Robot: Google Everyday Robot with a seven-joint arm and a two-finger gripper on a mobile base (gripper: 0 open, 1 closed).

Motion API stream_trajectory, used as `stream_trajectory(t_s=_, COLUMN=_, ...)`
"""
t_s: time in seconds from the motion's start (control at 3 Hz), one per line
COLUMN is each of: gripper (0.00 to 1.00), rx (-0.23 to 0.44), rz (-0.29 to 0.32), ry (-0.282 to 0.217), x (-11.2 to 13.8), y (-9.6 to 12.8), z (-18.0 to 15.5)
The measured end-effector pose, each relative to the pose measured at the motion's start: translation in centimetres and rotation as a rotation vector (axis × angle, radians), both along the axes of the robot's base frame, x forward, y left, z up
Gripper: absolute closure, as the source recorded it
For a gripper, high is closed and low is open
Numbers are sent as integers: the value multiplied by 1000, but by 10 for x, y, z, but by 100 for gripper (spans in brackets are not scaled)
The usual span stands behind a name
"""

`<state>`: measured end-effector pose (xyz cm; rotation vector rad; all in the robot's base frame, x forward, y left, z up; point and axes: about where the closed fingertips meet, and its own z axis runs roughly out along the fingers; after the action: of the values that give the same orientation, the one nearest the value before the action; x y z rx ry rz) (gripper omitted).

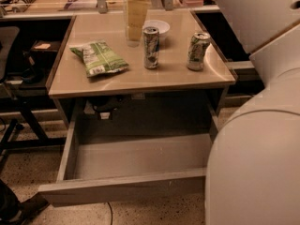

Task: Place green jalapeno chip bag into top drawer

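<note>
The green jalapeno chip bag (99, 58) lies flat on the left part of the desk top (117, 78), label patch toward the front. The top drawer (123, 189) is pulled out below the desk, its grey inside (140, 156) bare. My gripper (136, 20) hangs over the back middle of the desk, to the right of and behind the bag, and holds nothing. My white arm (262, 125) covers the drawer's right end.
Two green-and-silver cans (151, 47) (198, 50) stand on the desk right of the bag. A white bowl (158, 26) sits behind them, next to the gripper. A black chair (14, 83) stands at the left. Cluttered desks run along the back.
</note>
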<state>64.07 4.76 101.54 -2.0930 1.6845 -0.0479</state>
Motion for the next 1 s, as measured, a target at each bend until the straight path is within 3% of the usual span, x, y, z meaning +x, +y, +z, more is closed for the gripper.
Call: stream_trajectory(t_s=1.0, gripper=0, rx=42, rz=54, ry=46, x=51, y=37, z=-45)
